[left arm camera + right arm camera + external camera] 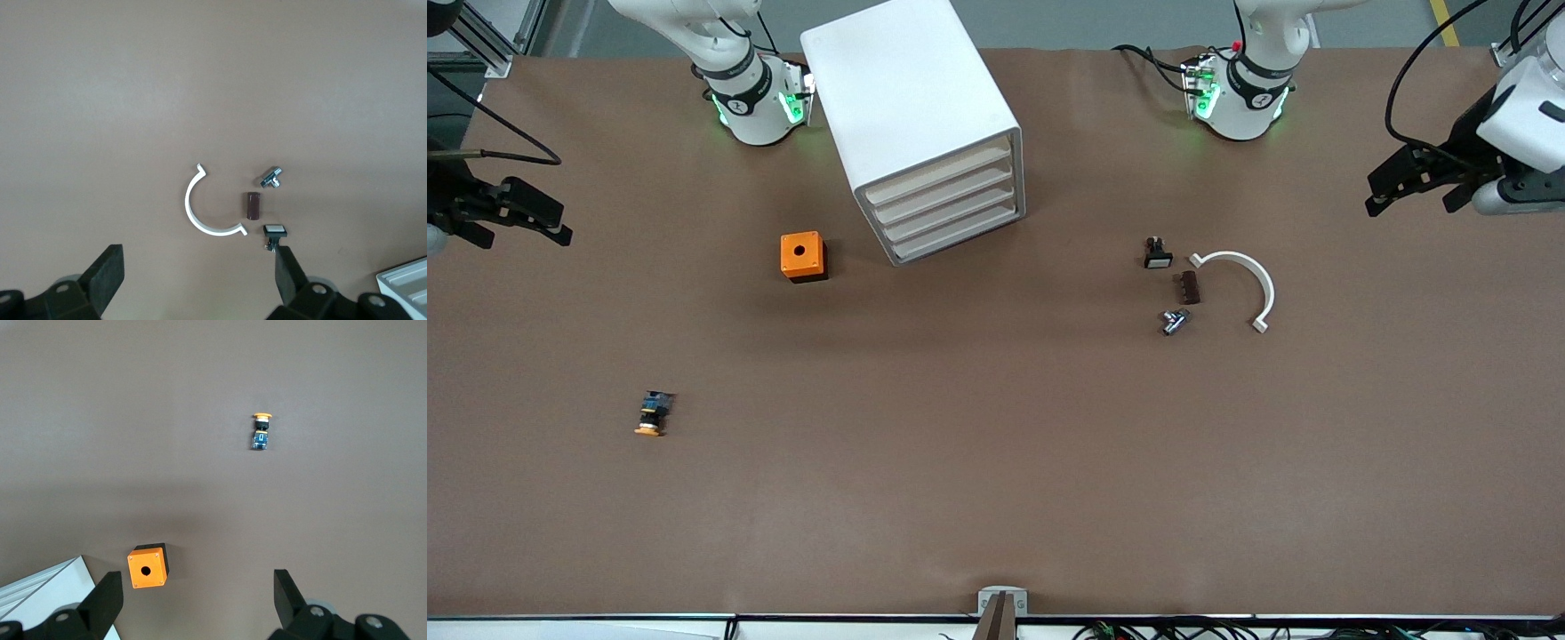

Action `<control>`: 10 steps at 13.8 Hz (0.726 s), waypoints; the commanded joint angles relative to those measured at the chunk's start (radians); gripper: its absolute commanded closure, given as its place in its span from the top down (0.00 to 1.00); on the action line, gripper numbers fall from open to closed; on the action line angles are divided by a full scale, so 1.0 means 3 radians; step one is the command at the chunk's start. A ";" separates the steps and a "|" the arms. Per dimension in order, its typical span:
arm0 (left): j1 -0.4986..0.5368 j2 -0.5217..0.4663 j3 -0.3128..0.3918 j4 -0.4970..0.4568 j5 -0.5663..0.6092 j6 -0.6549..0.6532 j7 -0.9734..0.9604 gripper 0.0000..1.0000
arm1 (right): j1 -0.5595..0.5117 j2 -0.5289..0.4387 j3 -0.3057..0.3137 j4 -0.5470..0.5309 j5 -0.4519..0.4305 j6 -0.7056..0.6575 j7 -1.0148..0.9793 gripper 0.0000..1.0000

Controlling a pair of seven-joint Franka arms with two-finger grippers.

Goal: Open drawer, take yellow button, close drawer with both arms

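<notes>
In the front view, the white cabinet point(921, 124) stands between the two arm bases with all four drawers pushed in, the top drawer point(938, 178) included. The button point(654, 414) lies on its side on the brown table point(996, 462), toward the right arm's end, nearer the camera than the orange box point(803, 256). The right gripper point(560, 227) hangs over that end of the table, the left gripper point(1383, 191) over the other end; both hold nothing.

In the left wrist view, the left gripper's fingers point(107, 273) are spread wide over a white curved piece point(195, 212), a brown block point(253, 205), a metal fitting point(271, 177) and a black part point(275, 233).

In the right wrist view, the right gripper's fingers point(287, 593) are spread wide and empty, with the orange box point(147, 566) and the button point(261, 431) on the table below.
</notes>
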 commanded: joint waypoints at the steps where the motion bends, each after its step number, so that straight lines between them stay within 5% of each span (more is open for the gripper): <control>1: 0.0030 0.0454 -0.0030 0.0537 0.0070 -0.0098 0.0032 1.00 | -0.0022 -0.0055 0.0006 0.0015 -0.0004 -0.0094 0.0005 1.00; 10: -0.0006 0.0491 -0.0030 0.0625 0.0187 -0.0108 0.0063 1.00 | -0.0022 -0.0050 0.0006 0.0040 -0.0014 -0.0166 0.0005 1.00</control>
